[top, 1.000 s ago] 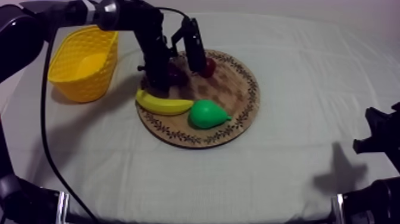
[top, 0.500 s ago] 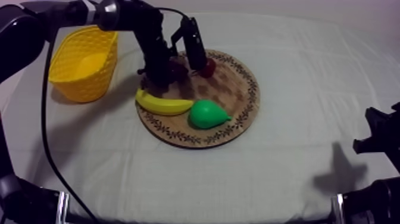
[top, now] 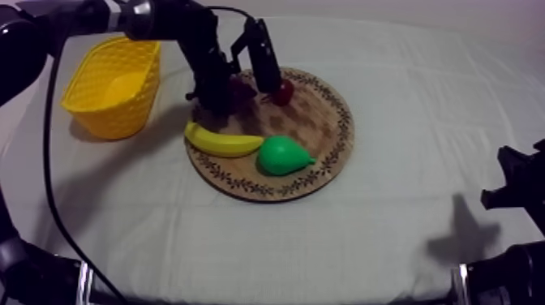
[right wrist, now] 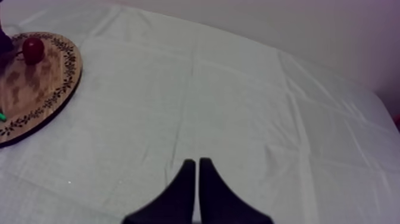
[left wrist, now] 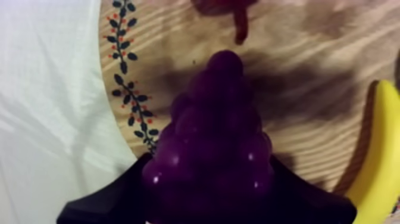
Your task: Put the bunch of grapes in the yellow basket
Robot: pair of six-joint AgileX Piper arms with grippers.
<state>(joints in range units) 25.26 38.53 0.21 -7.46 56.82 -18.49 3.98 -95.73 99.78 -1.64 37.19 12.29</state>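
Observation:
My left gripper (top: 233,96) hangs over the back left of the round wooden board (top: 320,122), shut on the dark purple bunch of grapes (top: 242,88). In the left wrist view the grapes (left wrist: 217,119) sit between my black fingers (left wrist: 113,199), slightly above the board (left wrist: 309,53), with a shadow under them. The yellow basket (top: 113,81) stands to the left of the board. My right gripper (top: 519,182) rests at the table's right edge; in its own view the right gripper (right wrist: 196,170) is a narrow wedge, shut on nothing.
On the board lie a small red fruit (top: 281,92) beside the grapes, a banana (top: 221,140) across the front left rim and a green pear (top: 284,155) at the front. The grey-white cloth (top: 405,122) stretches bare to the right.
My left gripper has risen a little with the grapes held in it. The right arm has stayed still.

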